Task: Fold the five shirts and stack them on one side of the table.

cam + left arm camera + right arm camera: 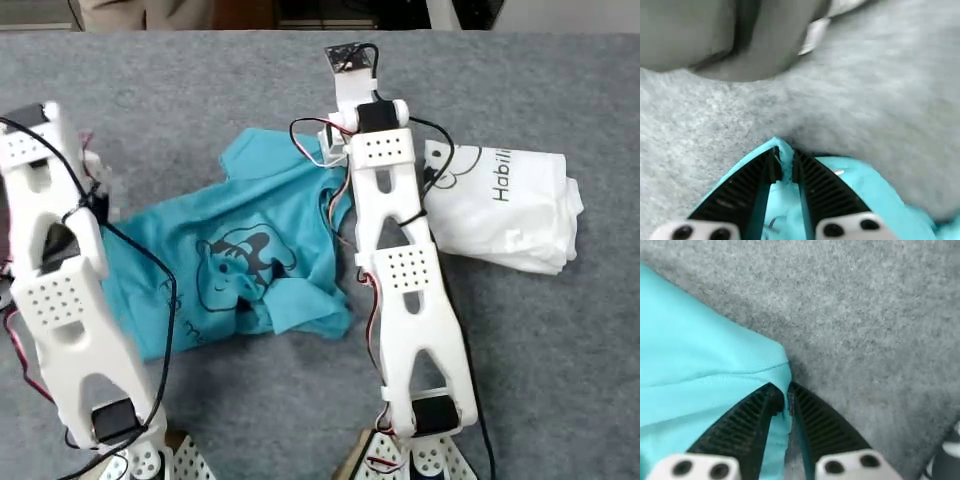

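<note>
Shirts, two in sight: one teal shirt with a dark print, spread and rumpled mid-table between the two arms; one white shirt, folded, off to the teal one's right on the grey table. Left tool nearly closed, black ribbed fingers pinching a thin edge of teal cloth. Right tool likewise almost shut on a teal hem corner. Right arm stretched between the two shirts, overlapping the teal one's edge.
</note>
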